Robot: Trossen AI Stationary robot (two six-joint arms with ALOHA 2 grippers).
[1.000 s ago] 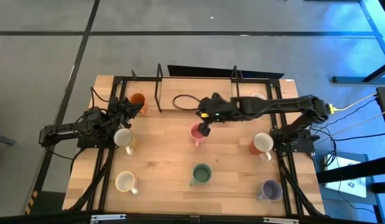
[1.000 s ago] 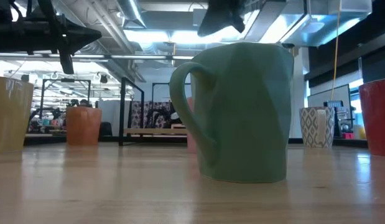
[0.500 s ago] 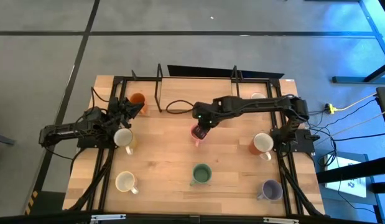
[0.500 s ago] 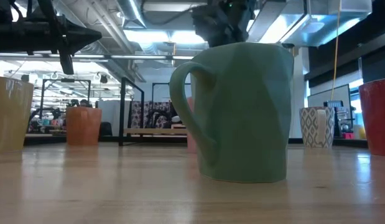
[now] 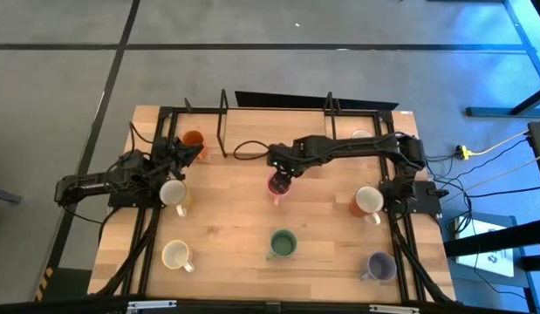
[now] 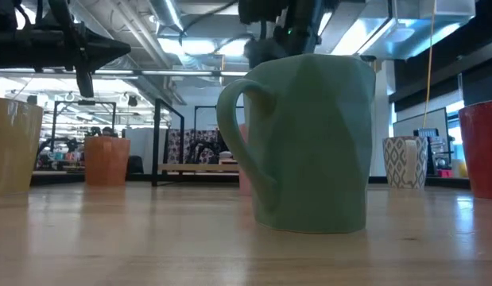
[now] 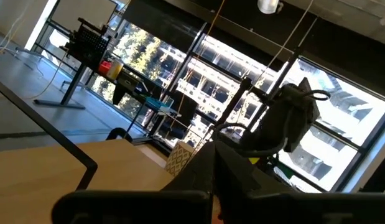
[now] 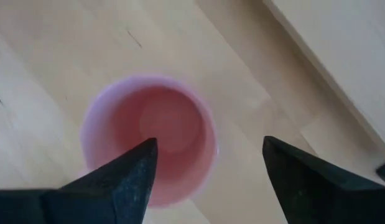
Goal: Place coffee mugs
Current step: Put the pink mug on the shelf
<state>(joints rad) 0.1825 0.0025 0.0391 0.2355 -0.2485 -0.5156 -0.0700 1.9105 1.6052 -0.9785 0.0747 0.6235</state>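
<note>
Two dark fingers [image 8: 127, 180] of the right tool [image 5: 285, 180] now stand wide apart above the pink mug [image 8: 150, 137], one over its rim, the other clear beside it; a second ago they were shut, higher above it. The mug stands upright at the tabletop's [image 5: 235, 227] middle, bare wood all round. The green mug [image 5: 283, 245] sits toward the near edge, well apart. The left tool [image 5: 184, 150] rests shut by the orange mug [image 5: 193, 139] at the far left corner.
</note>
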